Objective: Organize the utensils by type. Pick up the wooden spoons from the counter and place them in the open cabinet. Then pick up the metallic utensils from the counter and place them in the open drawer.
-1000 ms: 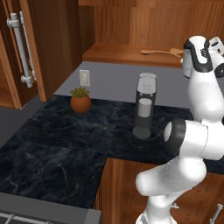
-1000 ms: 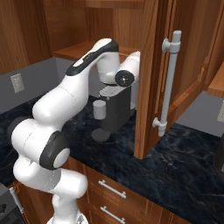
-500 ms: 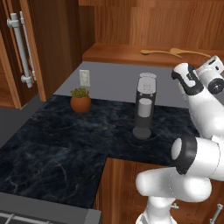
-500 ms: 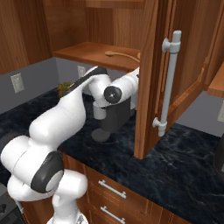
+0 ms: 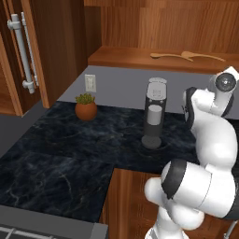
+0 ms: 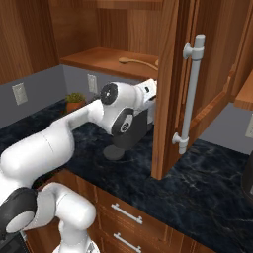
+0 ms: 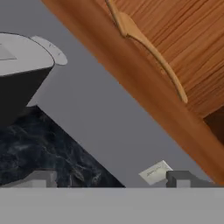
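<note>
Two wooden spoons (image 5: 164, 56) (image 5: 205, 57) lie side by side on the shelf of the open cabinet (image 5: 121, 58). One wooden spoon (image 6: 136, 62) shows on that shelf in the right base view, and the hand view looks down at a wooden spoon (image 7: 146, 43) on the shelf wood. My gripper (image 7: 109, 181) is open with nothing between its fingertips (image 7: 181, 178). It hangs below the shelf edge, over the black counter (image 5: 70, 154), facing the grey wall. The metallic utensils and the open drawer are out of view.
A tall grey coffee machine (image 5: 154, 112) stands on the counter just left of my arm. A potted plant (image 5: 86, 107) and a wall outlet (image 5: 90, 83) sit further left. An open cabinet door (image 6: 170, 89) with a bar handle (image 6: 192, 94) hangs close to my hand.
My hand has come down from shelf height and swung right, away from the cabinet shelf. The gripper stays open and empty. The spoons on the shelf have not moved.
</note>
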